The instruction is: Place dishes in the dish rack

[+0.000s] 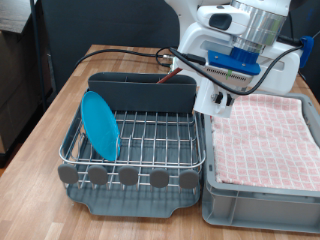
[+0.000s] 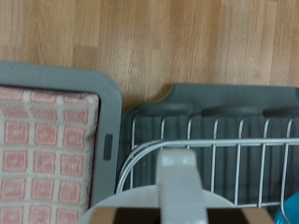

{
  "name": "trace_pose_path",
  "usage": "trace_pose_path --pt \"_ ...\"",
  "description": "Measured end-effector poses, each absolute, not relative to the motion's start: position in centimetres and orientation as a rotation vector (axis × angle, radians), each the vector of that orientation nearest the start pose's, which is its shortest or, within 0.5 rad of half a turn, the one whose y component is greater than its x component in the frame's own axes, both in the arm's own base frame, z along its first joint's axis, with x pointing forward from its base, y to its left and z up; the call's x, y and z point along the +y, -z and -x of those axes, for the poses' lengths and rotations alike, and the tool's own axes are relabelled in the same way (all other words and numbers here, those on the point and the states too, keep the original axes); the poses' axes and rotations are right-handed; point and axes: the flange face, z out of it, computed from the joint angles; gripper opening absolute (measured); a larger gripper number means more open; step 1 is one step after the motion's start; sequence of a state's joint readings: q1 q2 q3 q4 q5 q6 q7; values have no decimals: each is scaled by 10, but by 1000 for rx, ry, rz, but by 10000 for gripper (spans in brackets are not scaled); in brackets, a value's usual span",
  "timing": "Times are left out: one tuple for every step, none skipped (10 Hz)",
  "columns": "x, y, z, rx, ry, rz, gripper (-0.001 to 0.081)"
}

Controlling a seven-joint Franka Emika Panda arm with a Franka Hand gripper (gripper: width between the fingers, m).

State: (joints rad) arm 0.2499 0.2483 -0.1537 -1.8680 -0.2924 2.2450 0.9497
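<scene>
gripper above the seam between rack and crate, grasping the white cup | plate upright in rack, spoon in caddy | you risk clipping the cup on the rack's wire edge if it drops off-centre

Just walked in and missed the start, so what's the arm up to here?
A Franka arm is loading a dish rack on a wooden table. A light-blue plate already stands on edge at the exterior view's left end of the rack, and a dark wooden spoon leans in the grey caddy. The gripper hangs between the rack and the cloth-lined crate; what it holds isn't clear.
</scene>
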Motion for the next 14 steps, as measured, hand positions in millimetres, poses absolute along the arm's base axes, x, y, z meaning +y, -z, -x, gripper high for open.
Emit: trace_pose_path --pt "54 -397 -636 1085 415 3101 72" --pt "51 -394 -643 1076 418 3098 72" --pt "48 -389 -650 1077 417 3092 72" --pt "45 -383 -656 1077 419 3084 72" --pt "42 -377 -661 1080 423 3074 72" --pt "40 -369 -666 1080 430 3067 72" --pt "39 -361 -669 1082 433 3063 72" --pt "37 -354 -672 1083 436 3061 72" --pt "35 -348 -675 1086 431 3065 72" --pt "34 -342 -678 1089 420 3081 72" --pt "33 -339 -681 1090 418 3094 72" --pt "32 -335 -684 1091 417 3100 72" --pt "32 -333 -687 1088 418 3103 72" --pt "31 -330 -689 1083 415 3110 72"
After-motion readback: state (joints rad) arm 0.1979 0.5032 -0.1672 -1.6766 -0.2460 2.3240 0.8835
